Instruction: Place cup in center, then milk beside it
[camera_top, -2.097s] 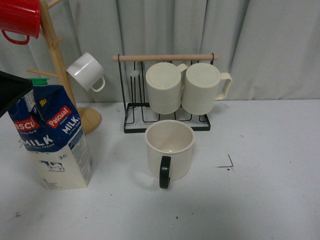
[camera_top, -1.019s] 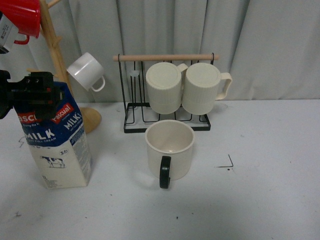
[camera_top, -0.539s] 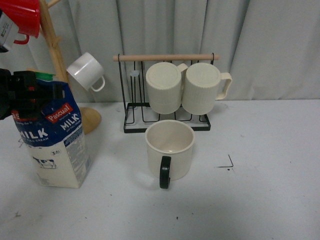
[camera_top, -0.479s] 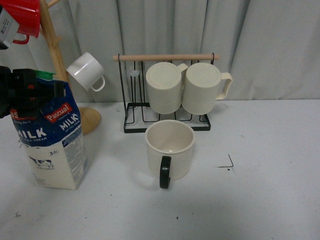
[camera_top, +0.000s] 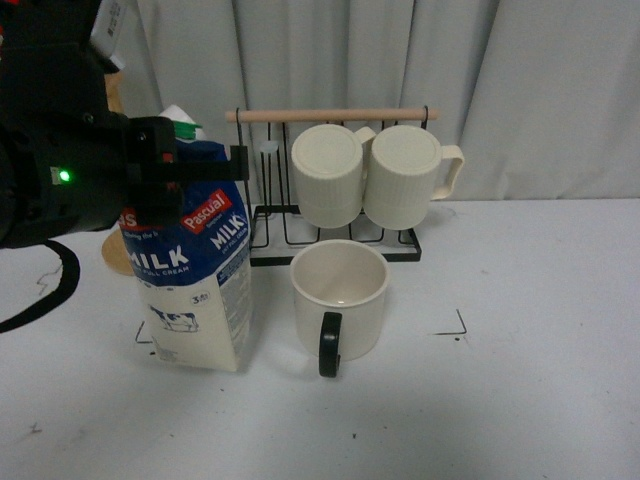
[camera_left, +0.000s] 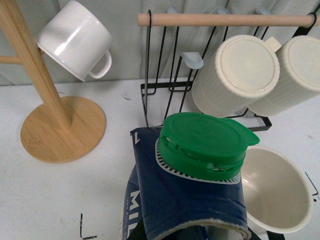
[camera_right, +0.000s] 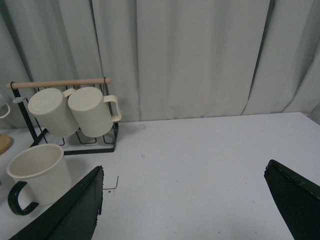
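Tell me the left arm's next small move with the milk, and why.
Probably move the milk carton a little further right, closer to the cup. The left tool grips its top; it is close beside the cup, but a narrow gap is left between; it looks slightly tilted, so its base may not rest fully on the table.

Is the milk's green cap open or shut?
Shut: the green cap lies flat on the milk, its lid down.

Looks like a staged robot-lab tabletop rather than a home kitchen; plain grey curtain (camera_right: 200, 60) as backdrop well beyond the right gripper (camera_right: 183, 172); bare white table (camera_right: 200, 150) beneath it, inked with black corner marks (camera_top: 455, 332).
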